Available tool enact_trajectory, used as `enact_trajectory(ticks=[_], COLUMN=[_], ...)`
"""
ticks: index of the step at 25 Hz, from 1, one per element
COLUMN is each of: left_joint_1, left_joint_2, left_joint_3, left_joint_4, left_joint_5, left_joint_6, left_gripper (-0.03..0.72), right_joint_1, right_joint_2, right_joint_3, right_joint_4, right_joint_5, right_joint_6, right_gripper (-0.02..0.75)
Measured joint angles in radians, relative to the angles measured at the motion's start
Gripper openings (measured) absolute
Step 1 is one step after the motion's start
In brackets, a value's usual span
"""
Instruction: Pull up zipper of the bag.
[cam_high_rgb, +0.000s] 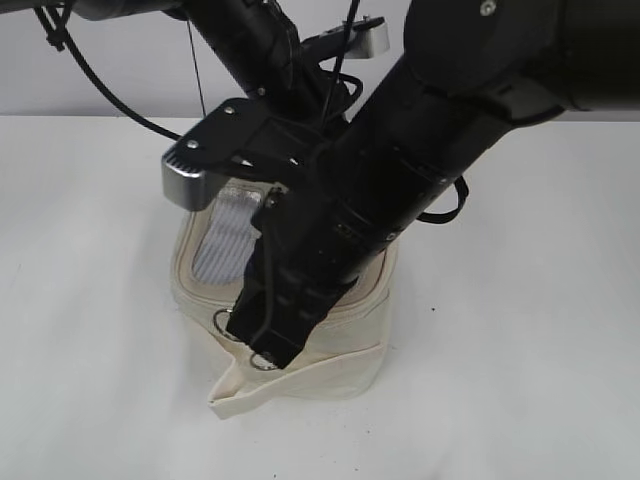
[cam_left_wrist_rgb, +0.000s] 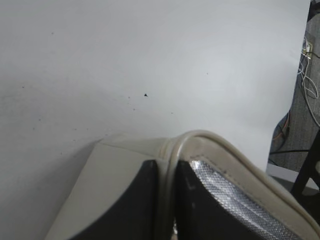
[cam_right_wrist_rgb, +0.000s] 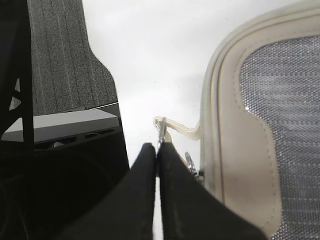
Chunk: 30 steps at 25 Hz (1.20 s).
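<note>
The cream bag (cam_high_rgb: 345, 360) stands on the white table, its grey mesh window (cam_high_rgb: 222, 238) facing up. My right gripper (cam_high_rgb: 264, 350) reaches across the bag to its near left corner. In the right wrist view it (cam_right_wrist_rgb: 159, 146) is shut on a silver ring pull of the zipper (cam_right_wrist_rgb: 161, 129). A second slider (cam_right_wrist_rgb: 190, 162) sits beside it at the lid rim, and the loose strap (cam_right_wrist_rgb: 183, 130) curls there. My left gripper (cam_left_wrist_rgb: 168, 167) is shut on the bag's rim (cam_left_wrist_rgb: 200, 137) at the far side. In the exterior view the right arm hides it.
The white table (cam_high_rgb: 520, 350) surrounds the bag on all sides. A second ring pull (cam_high_rgb: 228, 322) lies on the bag's near left edge. Beyond the table edge are cables (cam_left_wrist_rgb: 306, 65) and a black frame over grey floor (cam_right_wrist_rgb: 60, 145).
</note>
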Motion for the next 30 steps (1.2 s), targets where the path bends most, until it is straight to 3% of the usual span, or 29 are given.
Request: enact_trajectory(ticks=[8,10,12,16,20,24,30], left_joint_1=[0.0,0.0,0.0,0.0,0.0,0.0,0.0], left_joint_2=[0.0,0.0,-0.002,-0.012,-0.051,-0.104,-0.148], left_joint_3=[0.0,0.0,0.0,0.0,0.0,-0.002,-0.002], left_joint_4=[-0.003,-0.003,0.001,0.024,0.048,0.039,0.113], left_joint_5=[0.002,0.001,-0.008,-0.017,-0.045,-0.052,-0.052], left_joint_6=[0.0,0.0,0.0,-0.003,-0.004,-0.004,-0.06], left_gripper=[0.071,0.071,0.071,0.085,0.184,0.267,0.284], right_joint_1=[0.001,0.003,0.007,0.01,0.01,0.01,-0.002], right_joint_2=[0.0,0.0,0.0,-0.023,-0.071,-0.129,-0.197], right_joint_3=[0.0,0.0,0.0,-0.001,-0.001,-0.001,-0.001], right_joint_4=[0.005,-0.003,-0.017,-0.108,-0.213,-0.293,-0.446], right_joint_5=[-0.007,-0.009,-0.009,-0.008,-0.006,0.016,0.078], right_joint_6=[0.036,0.078,0.127,0.275,0.409,0.509,0.721], right_gripper=[0.006,0.037,0.116,0.354,0.494,0.521,0.524])
